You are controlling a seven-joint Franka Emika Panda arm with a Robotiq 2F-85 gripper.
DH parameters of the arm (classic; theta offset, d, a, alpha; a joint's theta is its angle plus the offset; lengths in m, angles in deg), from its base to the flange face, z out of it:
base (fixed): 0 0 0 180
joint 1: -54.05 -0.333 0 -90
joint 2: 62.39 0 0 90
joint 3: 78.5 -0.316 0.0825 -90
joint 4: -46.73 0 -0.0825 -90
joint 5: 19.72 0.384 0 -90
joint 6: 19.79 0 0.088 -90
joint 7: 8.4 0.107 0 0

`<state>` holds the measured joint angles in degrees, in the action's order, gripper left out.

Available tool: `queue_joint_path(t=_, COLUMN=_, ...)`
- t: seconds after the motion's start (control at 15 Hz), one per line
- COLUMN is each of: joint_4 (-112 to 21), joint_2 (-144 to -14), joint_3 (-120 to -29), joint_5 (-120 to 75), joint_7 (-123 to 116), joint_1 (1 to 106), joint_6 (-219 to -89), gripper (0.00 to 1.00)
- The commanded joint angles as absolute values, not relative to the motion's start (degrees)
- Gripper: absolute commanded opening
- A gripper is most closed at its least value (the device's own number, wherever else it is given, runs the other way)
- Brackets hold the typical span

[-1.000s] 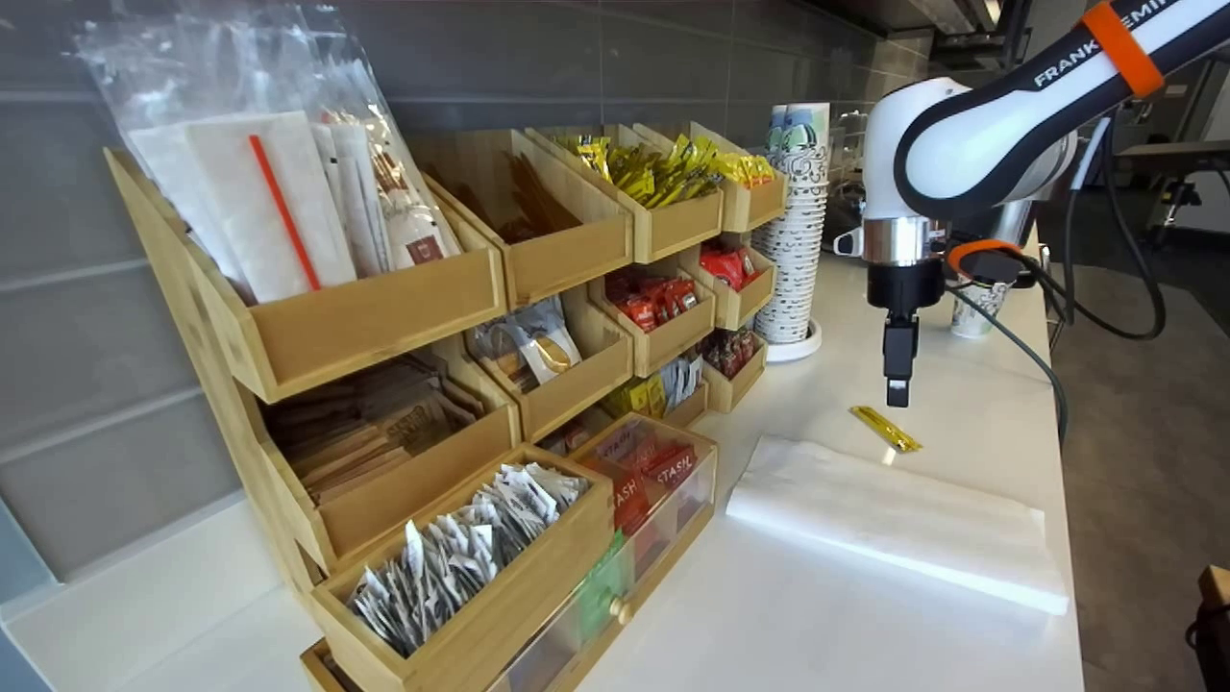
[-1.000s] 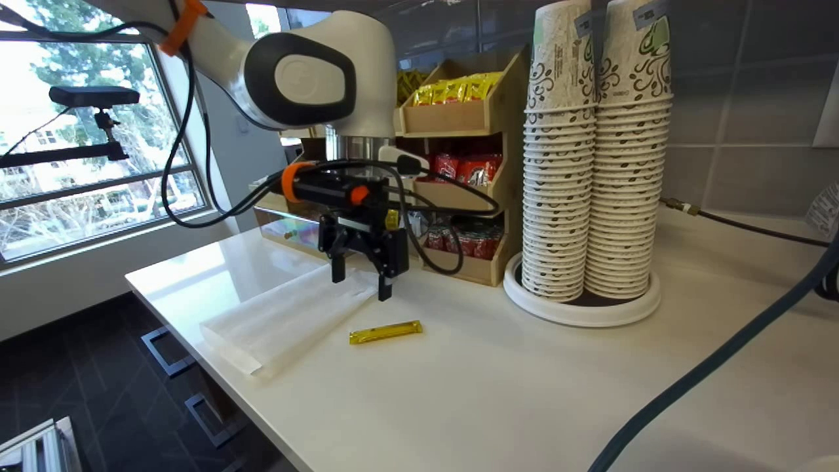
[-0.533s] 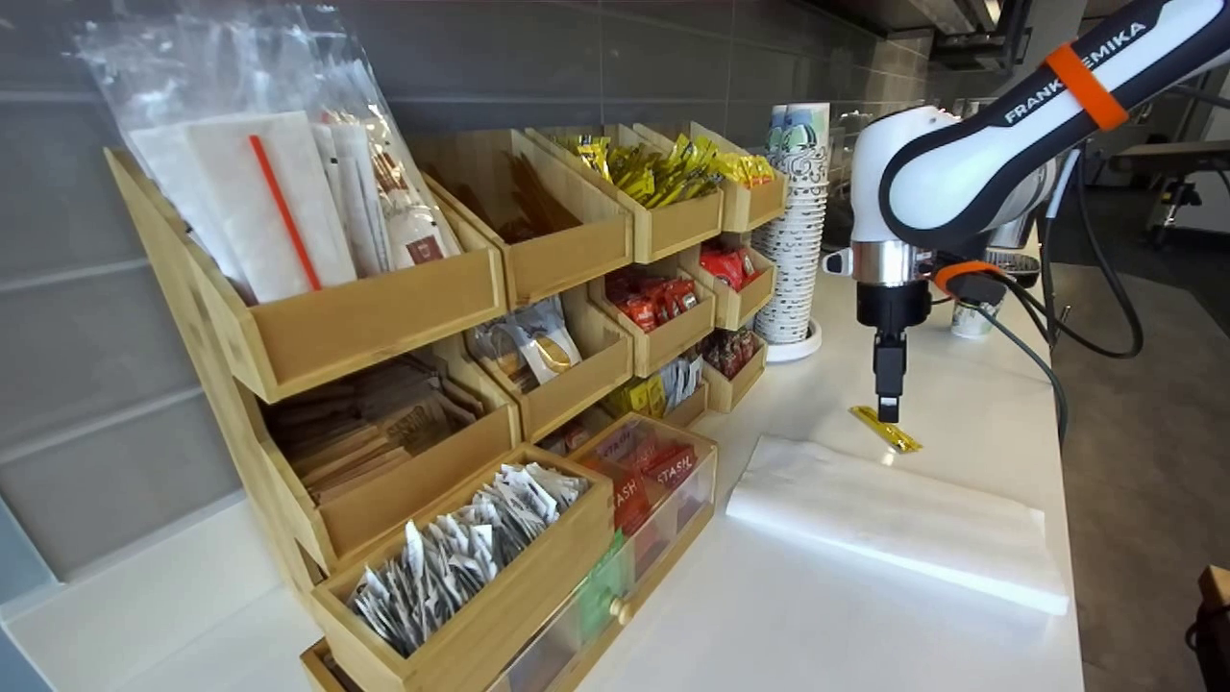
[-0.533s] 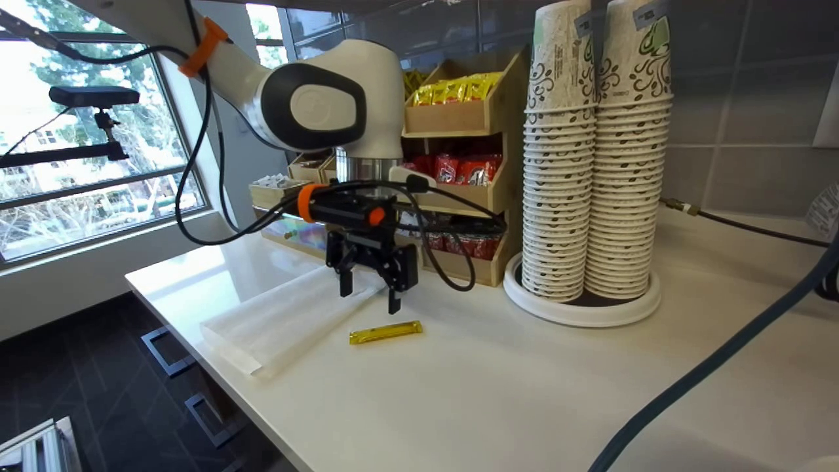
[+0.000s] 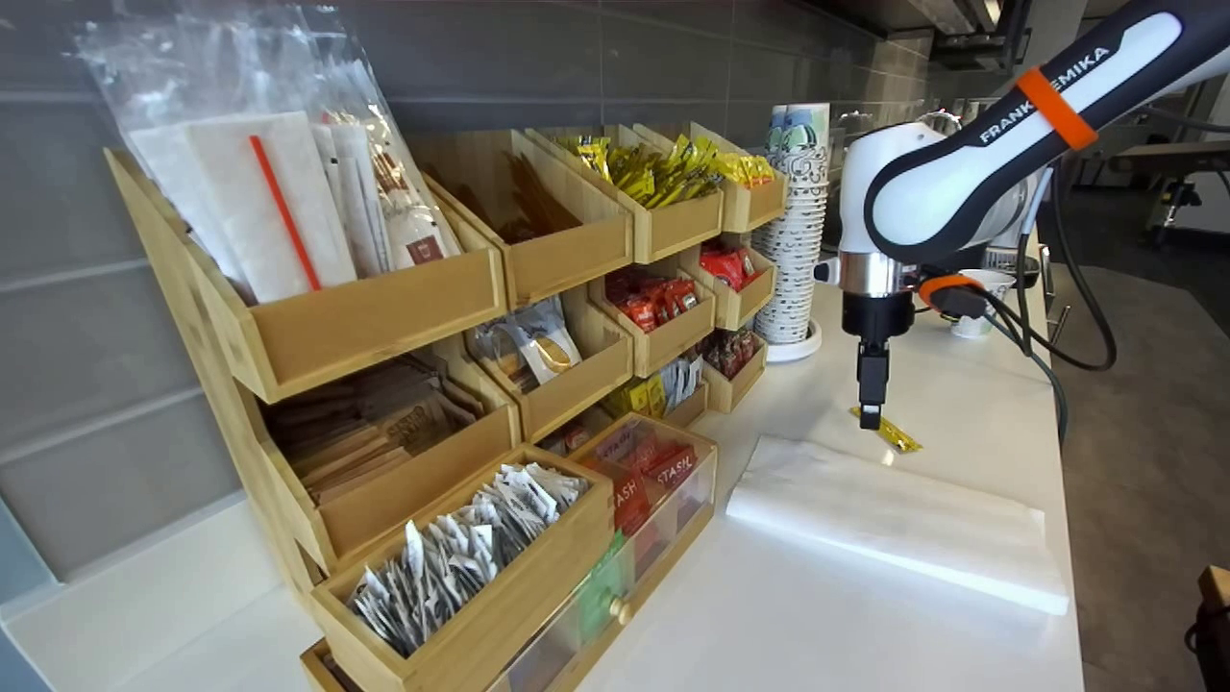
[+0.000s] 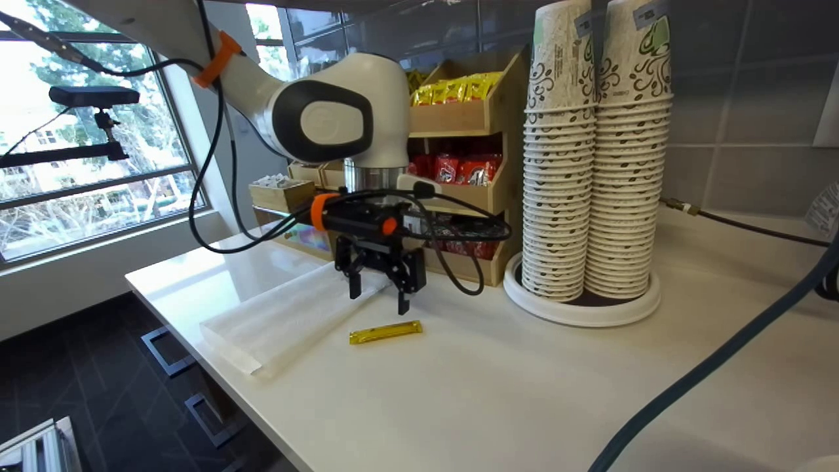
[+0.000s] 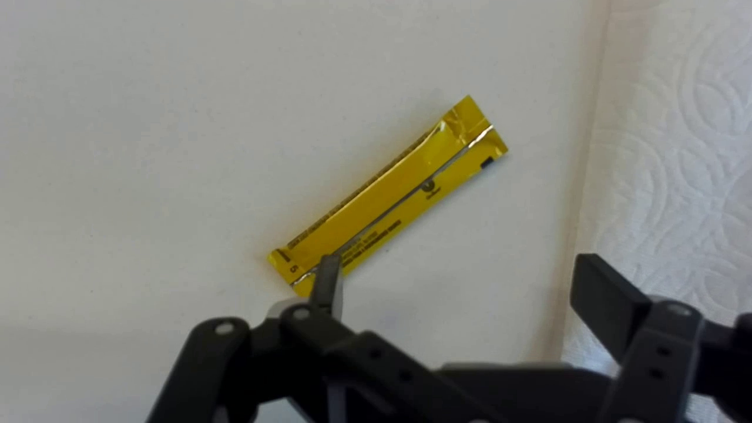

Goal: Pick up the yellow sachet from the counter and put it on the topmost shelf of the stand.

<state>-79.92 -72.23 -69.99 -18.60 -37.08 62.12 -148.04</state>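
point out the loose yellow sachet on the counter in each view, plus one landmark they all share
In an exterior view: yellow sachet right of centre, below mid-height, partly behind the gripper.
In an exterior view: yellow sachet just left of centre, lower half.
In the wrist view: yellow sachet near the centre, slanting up to the right.
Shared landmark: white paper towel, near the yellow sachet in all three.

The sachet is yellow (dark print, one long grey line). The gripper is black; the towel is white with embossed curves, the cups white with dark swirls.
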Motion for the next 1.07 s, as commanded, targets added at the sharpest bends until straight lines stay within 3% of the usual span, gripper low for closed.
queue_joint_path(t=0.0, joint_4=-79.3, joint_2=-72.9, joint_3=-71.3, joint_5=-17.2, joint_7=-37.2, joint_1=63.4, joint_6=-150.1, gripper=1.00)
queue_joint_path(t=1.0, joint_4=-79.8, joint_2=-72.4, joint_3=-71.4, joint_5=-17.2, joint_7=-35.9, joint_1=63.2, joint_6=-146.3, gripper=1.00)
